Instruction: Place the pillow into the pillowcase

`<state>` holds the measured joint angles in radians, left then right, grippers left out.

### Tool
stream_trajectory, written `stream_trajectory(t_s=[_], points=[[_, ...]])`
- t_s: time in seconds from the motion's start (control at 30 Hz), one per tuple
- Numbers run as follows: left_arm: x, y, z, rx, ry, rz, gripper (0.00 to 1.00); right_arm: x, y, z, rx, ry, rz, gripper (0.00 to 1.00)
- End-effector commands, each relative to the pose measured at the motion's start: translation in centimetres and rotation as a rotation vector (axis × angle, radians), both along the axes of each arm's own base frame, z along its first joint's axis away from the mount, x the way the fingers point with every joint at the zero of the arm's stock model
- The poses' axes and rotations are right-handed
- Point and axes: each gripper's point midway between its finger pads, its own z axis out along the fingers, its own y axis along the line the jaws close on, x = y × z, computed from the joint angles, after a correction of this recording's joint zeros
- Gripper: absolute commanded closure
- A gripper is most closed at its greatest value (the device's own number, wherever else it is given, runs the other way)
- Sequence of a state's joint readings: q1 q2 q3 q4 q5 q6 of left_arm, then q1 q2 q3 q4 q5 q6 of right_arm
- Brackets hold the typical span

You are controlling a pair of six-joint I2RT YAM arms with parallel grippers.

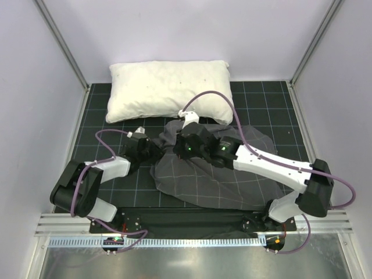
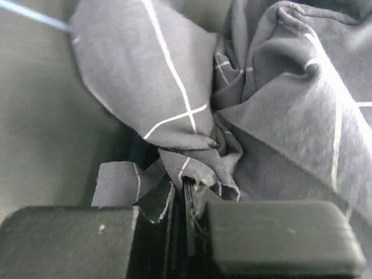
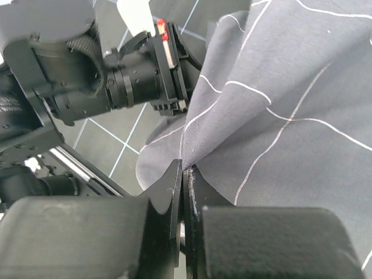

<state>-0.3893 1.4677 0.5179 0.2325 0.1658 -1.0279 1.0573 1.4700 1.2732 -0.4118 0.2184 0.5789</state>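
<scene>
The dark grey pillowcase [image 1: 221, 174] with thin light grid lines lies crumpled in the middle of the mat, bulging a little. The pillow is hidden in both wrist views. My left gripper [image 1: 154, 152] is at the case's left edge, shut on a bunched fold of the pillowcase [image 2: 290, 116]; in the left wrist view, cloth runs down between the closed fingers of the gripper [image 2: 189, 186]. My right gripper [image 1: 173, 145] is just to the right of it, and in the right wrist view it [image 3: 186, 171] is shut on a hem of the pillowcase [image 3: 279, 87].
The plain white lumpy pillow [image 1: 170, 90] lies at the back, touching the case's far edge. The black gridded mat [image 1: 273, 110] is bounded by metal posts at both sides and a rail [image 1: 186, 224] at the near edge. The left arm's wrist [image 3: 116, 81] is close to my right gripper.
</scene>
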Motion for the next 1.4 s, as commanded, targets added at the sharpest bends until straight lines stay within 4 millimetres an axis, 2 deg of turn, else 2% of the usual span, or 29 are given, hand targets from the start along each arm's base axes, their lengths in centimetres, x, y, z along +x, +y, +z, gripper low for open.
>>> stream_trajectory(t_s=[0.0,0.2,0.33,0.4,0.47,0.5,0.6,0.7,0.73,0.83,0.9,0.93,0.97,1.03,1.1,1.2,1.37], points=[[0.1,-3.2,3.7,-0.188,-0.065,-0.027,0.92,0.2,0.4,8.3,0.281,-0.099,-0.024,0.96],[-0.2,-7.9,8.1,-0.357,-0.116,-0.075,0.88,-0.3,-1.4,10.9,0.387,-0.113,-0.006,0.96],[-1.0,-11.3,8.5,-0.404,-0.094,-0.13,0.81,-0.4,-2.2,11.1,0.404,-0.113,-0.007,0.96],[-1.0,-13.0,7.7,-0.424,-0.082,-0.155,0.72,-0.5,-2.3,10.9,0.405,-0.108,-0.002,0.96],[-2.0,-14.9,7.5,-0.476,-0.054,-0.201,0.66,-0.6,-2.2,10.7,0.406,-0.104,0.003,0.96],[-1.9,-15.8,7.5,-0.509,-0.069,-0.218,0.56,-0.7,-2.1,10.7,0.408,-0.1,0.009,0.96],[-2.1,-16.7,7.7,-0.564,-0.064,-0.234,0.41,-0.7,-2.2,10.6,0.402,-0.099,0.004,0.96],[-1.5,-15.6,7.5,-0.5,-0.117,-0.193,0.33,-0.5,-2.9,10.5,0.389,-0.104,-0.019,0.96],[-1.8,-14.9,6.7,-0.44,-0.078,-0.18,0.32,-0.6,-3.1,10.5,0.386,-0.107,-0.024,0.96],[-1.3,-13.4,6.4,-0.302,-0.112,-0.156,0.31,-0.2,-4.1,10.2,0.377,-0.112,-0.052,0.96],[-1.5,-11.3,5.9,-0.153,-0.098,-0.127,0.3,0.0,-5.0,10.1,0.367,-0.117,-0.08,0.96],[-0.6,-9.6,6.0,-0.074,-0.127,-0.057,0.28,0.0,-5.3,10.0,0.358,-0.117,-0.088,0.96],[-1.2,-7.9,5.8,0.002,-0.106,-0.033,0.26,0.1,-5.7,9.7,0.338,-0.115,-0.105,0.96],[-0.8,-5.3,6.1,0.106,-0.15,0.03,0.13,0.3,-6.0,8.8,0.303,-0.107,-0.118,0.96],[-1.7,-3.4,6.0,0.161,-0.143,0.052,0.01,0.7,-6.1,8.0,0.275,-0.104,-0.138,0.96],[-2.1,-1.0,5.1,0.233,-0.104,0.06,0.0,1.2,-6.1,6.6,0.243,-0.094,-0.164,0.96],[-2.4,3.5,4.8,0.336,-0.087,0.114,0.0,1.9,-5.8,5.9,0.222,-0.093,-0.179,0.96]])
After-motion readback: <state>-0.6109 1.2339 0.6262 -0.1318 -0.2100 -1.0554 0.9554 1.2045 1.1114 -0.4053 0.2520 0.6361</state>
